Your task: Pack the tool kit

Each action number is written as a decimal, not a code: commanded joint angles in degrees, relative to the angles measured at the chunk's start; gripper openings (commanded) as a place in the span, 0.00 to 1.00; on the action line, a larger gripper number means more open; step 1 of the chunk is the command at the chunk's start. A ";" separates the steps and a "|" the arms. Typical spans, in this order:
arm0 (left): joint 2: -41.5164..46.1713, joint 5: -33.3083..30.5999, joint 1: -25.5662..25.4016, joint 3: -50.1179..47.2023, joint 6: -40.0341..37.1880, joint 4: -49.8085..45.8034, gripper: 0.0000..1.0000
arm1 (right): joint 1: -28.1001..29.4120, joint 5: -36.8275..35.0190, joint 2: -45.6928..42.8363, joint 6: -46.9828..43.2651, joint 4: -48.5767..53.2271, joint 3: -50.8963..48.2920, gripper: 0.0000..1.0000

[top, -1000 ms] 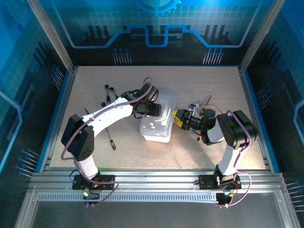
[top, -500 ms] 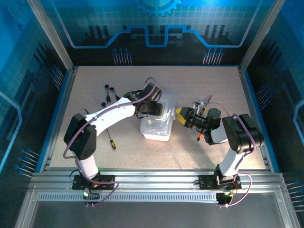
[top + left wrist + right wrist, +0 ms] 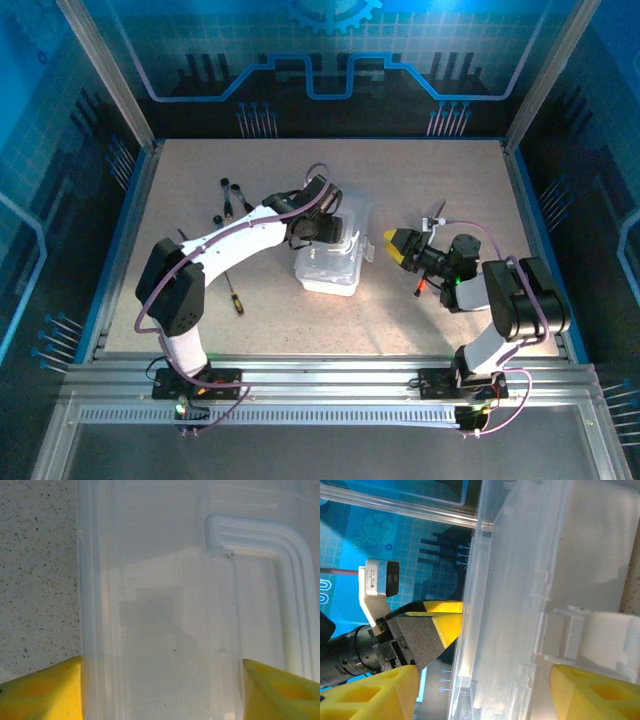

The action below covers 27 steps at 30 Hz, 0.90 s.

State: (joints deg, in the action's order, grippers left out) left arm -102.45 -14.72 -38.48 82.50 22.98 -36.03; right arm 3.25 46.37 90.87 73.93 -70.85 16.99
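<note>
1. One clear plastic case point(image 3: 330, 275) sits near the middle of the table point(image 3: 420, 170), with its lid down.
2. Two arms are over the table. The left gripper point(image 3: 338, 232) is on top of the case at its far end. The right gripper point(image 3: 397, 245) hangs just to the right of the case and does not touch it.
3. In the left wrist view, the left gripper's two yellow fingers point(image 3: 40, 690) press on opposite sides of a raised part of the case point(image 3: 160, 580), pinching it.
4. In the right wrist view, the right gripper point(image 3: 482, 695) is spread wide and holds nothing, with the case point(image 3: 520, 580) ahead of it.
5. Three black-handled screwdrivers point(image 3: 225, 190) lie loose at the far left of the table.
6. One yellow-handled screwdriver point(image 3: 234, 297) lies beside the left arm.
7. One red-handled screwdriver point(image 3: 420, 288) is partly hidden under the right arm.
</note>
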 commanded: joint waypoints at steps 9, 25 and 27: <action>-3.53 5.84 0.51 -2.17 1.47 -10.16 0.58 | -0.03 -3.55 -16.87 -17.61 33.03 4.16 0.73; 4.97 19.32 1.23 -3.56 11.08 3.37 0.54 | 0.82 -4.85 -22.03 -25.86 50.73 9.85 0.75; 6.25 21.50 1.63 -5.89 13.34 7.50 0.53 | 1.37 -4.64 -21.47 -26.27 51.40 10.73 0.75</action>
State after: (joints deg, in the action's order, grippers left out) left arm -98.30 -2.11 -37.15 79.40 30.79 -32.77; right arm 3.62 41.95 69.71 50.30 -23.35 25.45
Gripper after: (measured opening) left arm 0.672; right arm 0.751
